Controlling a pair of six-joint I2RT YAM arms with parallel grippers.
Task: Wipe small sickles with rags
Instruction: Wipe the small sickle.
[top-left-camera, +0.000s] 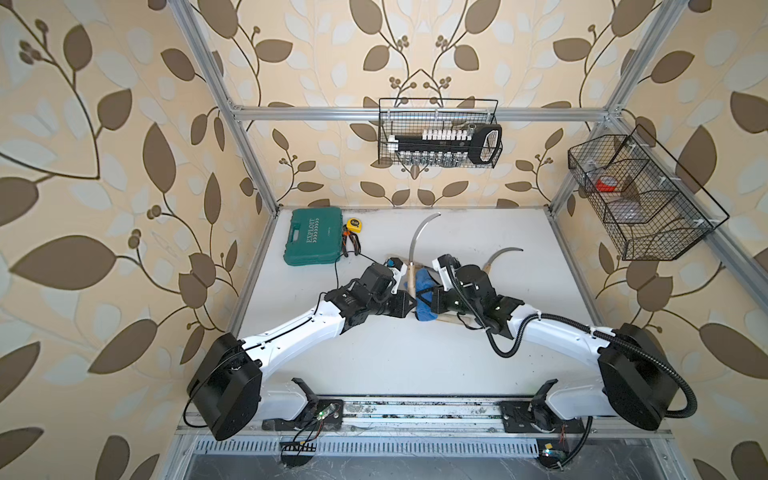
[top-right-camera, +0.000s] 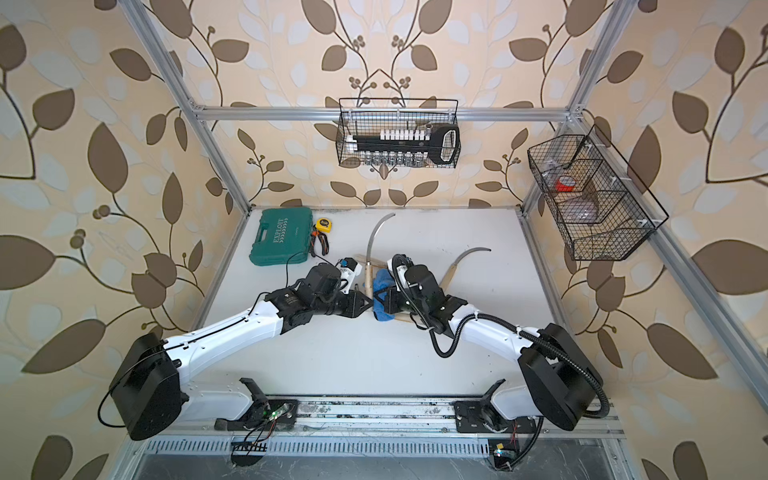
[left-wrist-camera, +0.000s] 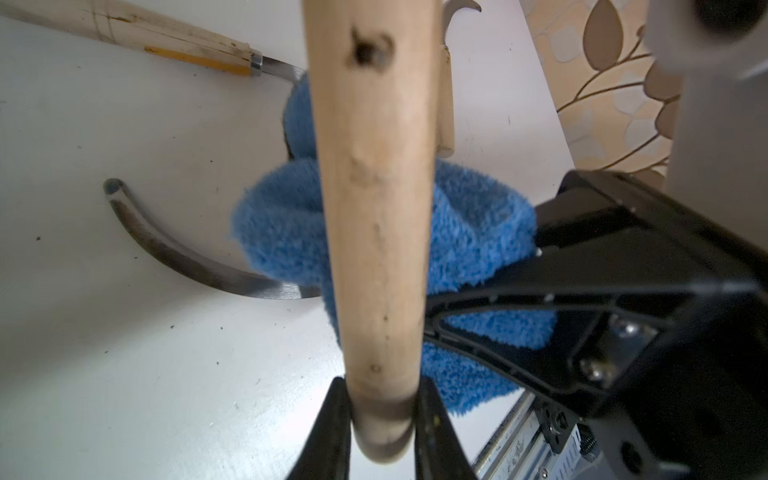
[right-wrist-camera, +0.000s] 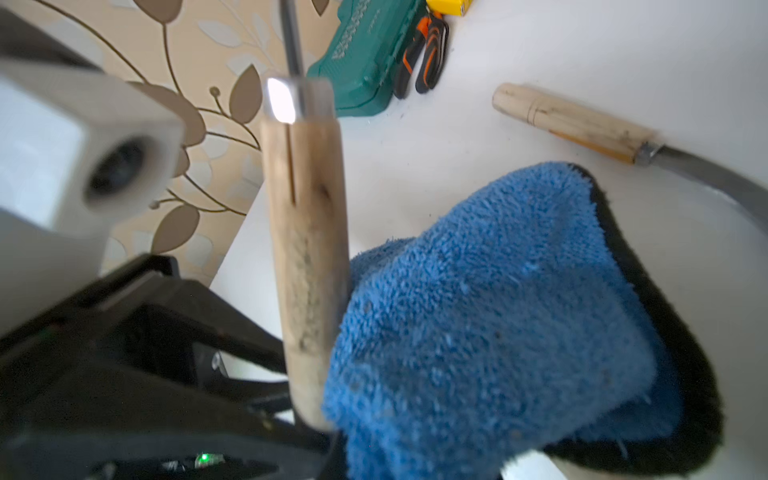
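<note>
The right wrist view crops the blade of the held sickle (right-wrist-camera: 305, 249).

A blue rag (right-wrist-camera: 498, 324) with a dark trim edge fills most of what I see, bunched close to my lens. Its edge meets the pale wooden handle of a sickle (right-wrist-camera: 307, 249) that stands nearly upright, ferrule and thin blade on top. The left end effector (right-wrist-camera: 286, 380) clamps that handle near its lower end. Beyond, on the white counter (right-wrist-camera: 582, 50), a second sickle (right-wrist-camera: 582, 124) lies flat. Farther off sit a green tool case (right-wrist-camera: 365, 54) and orange-handled pliers (right-wrist-camera: 424, 54) just beside it.
</note>
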